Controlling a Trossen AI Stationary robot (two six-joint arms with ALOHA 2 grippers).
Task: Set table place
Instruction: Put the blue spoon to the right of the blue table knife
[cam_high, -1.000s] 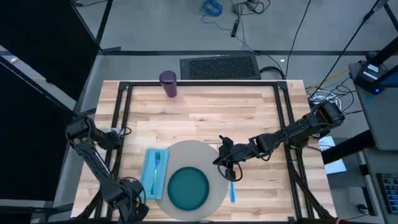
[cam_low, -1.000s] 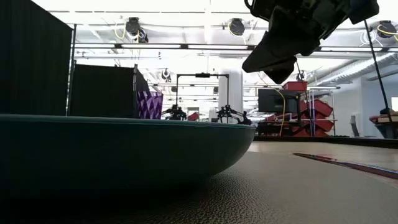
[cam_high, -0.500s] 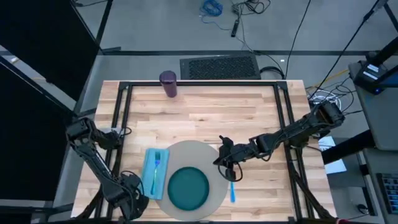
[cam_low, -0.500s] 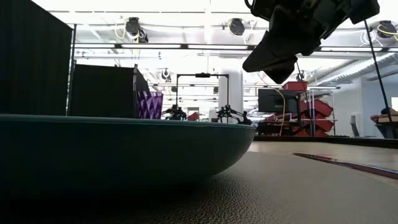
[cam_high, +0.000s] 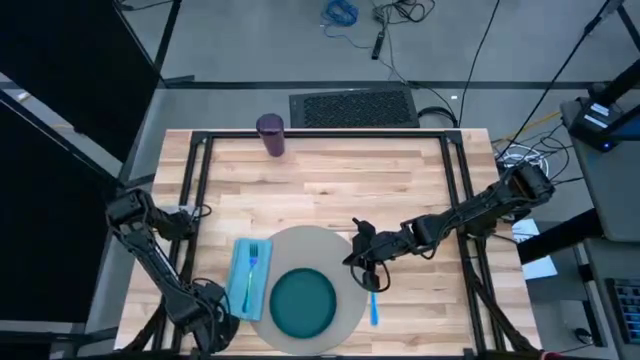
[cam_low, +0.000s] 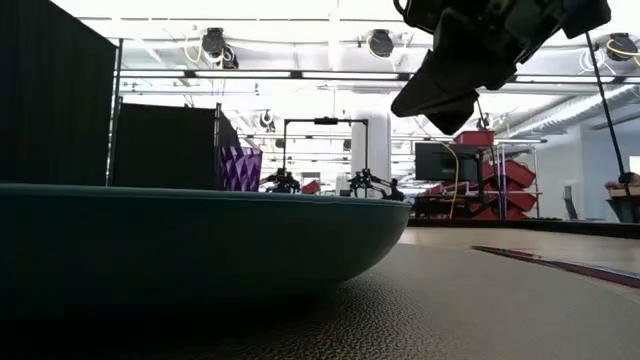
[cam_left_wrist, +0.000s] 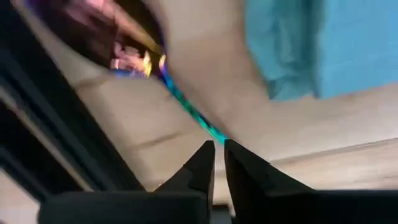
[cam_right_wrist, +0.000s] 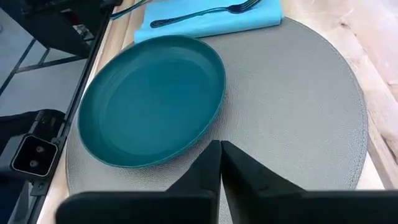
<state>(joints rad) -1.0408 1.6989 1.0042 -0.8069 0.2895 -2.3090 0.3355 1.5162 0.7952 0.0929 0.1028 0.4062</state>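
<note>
High view: my right gripper (cam_high: 365, 268) sat at the right edge of the mat (cam_high: 335, 245), just above the knife (cam_high: 373, 305), which lay on the table (cam_high: 340, 185) along the mat's right rim. Plate (cam_high: 302, 303) was on the mat to the gripper's left, nearer the front edge. Napkin (cam_high: 250, 277) with fork (cam_high: 252, 268) on it lay left of the plate, off the mat's left side. Cup (cam_high: 270, 135) stood well apart at the far edge. My left gripper (cam_high: 215, 325) was parked at the front-left corner, near the napkin.

Low view: plate (cam_low: 200, 240) filled the foreground on the mat (cam_low: 450, 310); right gripper (cam_low: 445, 95) hung above it, clear of the surface. Cup (cam_low: 240, 168) showed far behind.

Left wrist view: left gripper (cam_left_wrist: 219, 155) fingers pressed together, a spoon's handle between them; napkin (cam_left_wrist: 329, 43) just ahead, blurred.

Right wrist view: right gripper (cam_right_wrist: 221, 155) fingers closed tip to tip, holding nothing, over the mat (cam_right_wrist: 298, 118). Plate (cam_right_wrist: 152, 96) just ahead, napkin (cam_right_wrist: 211, 18) and fork (cam_right_wrist: 205, 12) past it.
</note>
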